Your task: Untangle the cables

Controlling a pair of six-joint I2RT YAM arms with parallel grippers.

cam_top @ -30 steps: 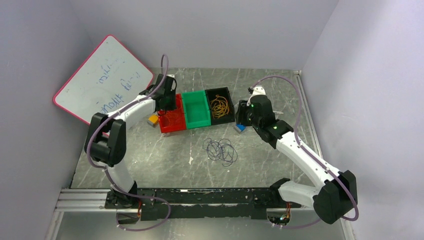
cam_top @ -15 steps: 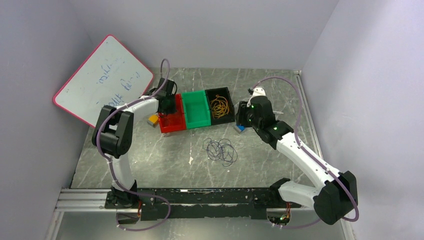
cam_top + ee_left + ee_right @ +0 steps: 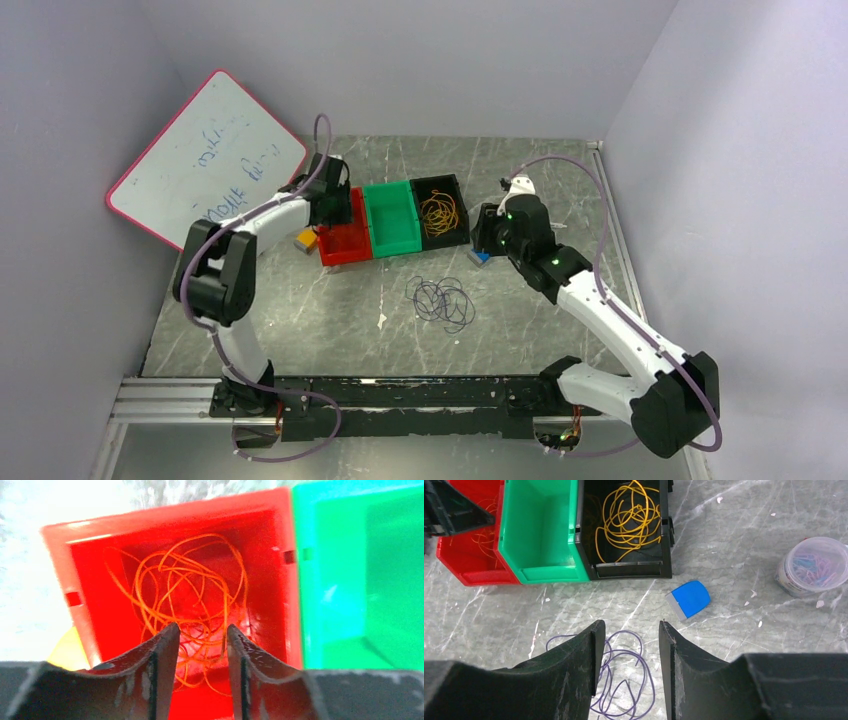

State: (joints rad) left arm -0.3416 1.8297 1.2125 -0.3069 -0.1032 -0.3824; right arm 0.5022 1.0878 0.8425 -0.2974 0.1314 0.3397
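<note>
Left gripper [image 3: 201,629] jaws just parted; thin orange cable coil [image 3: 192,595] apparently dropped into red plastic bin [image 3: 165,510]. Right gripper [image 3: 630,626] spread, empty. Thin purple cable loops [image 3: 621,680] remain on the table.

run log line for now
left claw: open over orange cable in red bin | right claw: open, aimed at purple cable | yellow cable: in black bin

On the grey marbled table [image 3: 300,320] three bins stand side by side: the red plastic bin [image 3: 345,252] on the left, the green plastic bin [image 3: 392,220] in the middle, the black plastic bin [image 3: 445,240] on the right. A coiled orange cable [image 3: 190,595] lies in the red plastic bin, a coiled yellow cable [image 3: 629,517] in the black one. A loose dark purple cable [image 3: 440,302] lies on the table in front of them, and a small blue pad [image 3: 688,600] lies to its right, near the black bin's front corner.
</note>
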